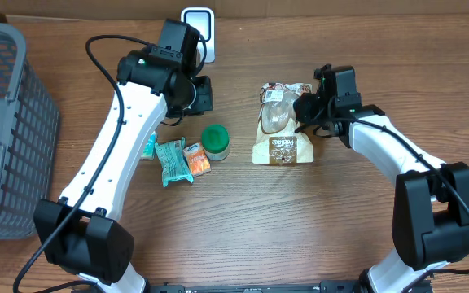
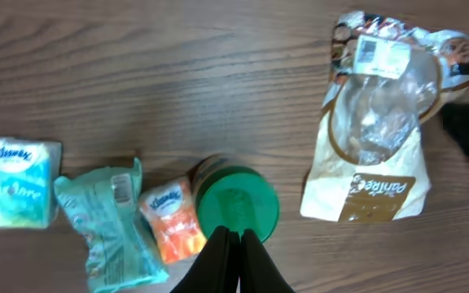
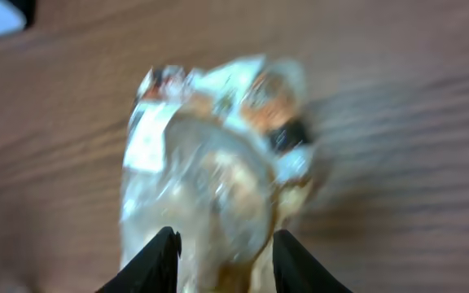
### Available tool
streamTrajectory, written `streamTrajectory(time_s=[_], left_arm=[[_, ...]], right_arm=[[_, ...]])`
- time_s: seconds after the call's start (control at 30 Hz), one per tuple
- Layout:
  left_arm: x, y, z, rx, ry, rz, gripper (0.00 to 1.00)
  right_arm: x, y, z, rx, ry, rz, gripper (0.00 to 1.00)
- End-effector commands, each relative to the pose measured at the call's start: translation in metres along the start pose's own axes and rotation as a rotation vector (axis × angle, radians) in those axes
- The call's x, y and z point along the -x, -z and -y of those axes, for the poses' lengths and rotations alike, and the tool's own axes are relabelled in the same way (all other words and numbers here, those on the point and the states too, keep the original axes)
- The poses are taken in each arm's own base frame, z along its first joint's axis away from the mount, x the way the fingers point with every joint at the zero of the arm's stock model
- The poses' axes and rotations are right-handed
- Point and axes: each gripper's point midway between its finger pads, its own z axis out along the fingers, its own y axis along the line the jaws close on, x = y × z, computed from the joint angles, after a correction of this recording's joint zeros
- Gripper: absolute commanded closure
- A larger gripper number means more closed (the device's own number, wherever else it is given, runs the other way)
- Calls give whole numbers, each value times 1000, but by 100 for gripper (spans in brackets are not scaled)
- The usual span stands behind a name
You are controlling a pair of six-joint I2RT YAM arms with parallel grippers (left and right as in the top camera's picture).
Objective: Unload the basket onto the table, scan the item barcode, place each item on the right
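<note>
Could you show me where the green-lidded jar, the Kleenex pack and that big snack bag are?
green-lidded jar point(image 2: 237, 205), left wrist view, middle of its green lid.
Kleenex pack point(image 2: 19, 181), left wrist view, middle of its printed front.
snack bag point(image 2: 373, 191), left wrist view, tan lower panel with the lettering.

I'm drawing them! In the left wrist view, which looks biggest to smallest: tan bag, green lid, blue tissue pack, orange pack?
1. tan bag
2. green lid and blue tissue pack, too alike to rank
3. orange pack
</note>
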Motion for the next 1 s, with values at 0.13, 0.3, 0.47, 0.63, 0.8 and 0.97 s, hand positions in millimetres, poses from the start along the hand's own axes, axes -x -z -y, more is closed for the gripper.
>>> streamTrajectory(time_s=[0.13, 0.3, 0.47, 0.63, 0.8, 0.97], left_arm=[[-3, -26, 57, -98, -106, 21, 96], [1, -65, 95, -156, -110, 41, 96], [8, -115, 136, -278, -134, 62, 96], [-13, -159, 144, -277, -120, -12, 96], [-34, -179, 148, -254, -140, -64, 96], [-54, -198, 137, -200, -106, -139, 96]], right_arm=[[-12, 15, -11, 88, -88, -142, 65], [-1, 33, 21, 58, -268, -161, 65], [16, 54, 57, 70, -380, -144, 64], [6, 58, 70, 45, -343, -179, 61], [3, 58, 70, 34, -340, -189, 59], [-5, 59, 71, 26, -350, -221, 59]])
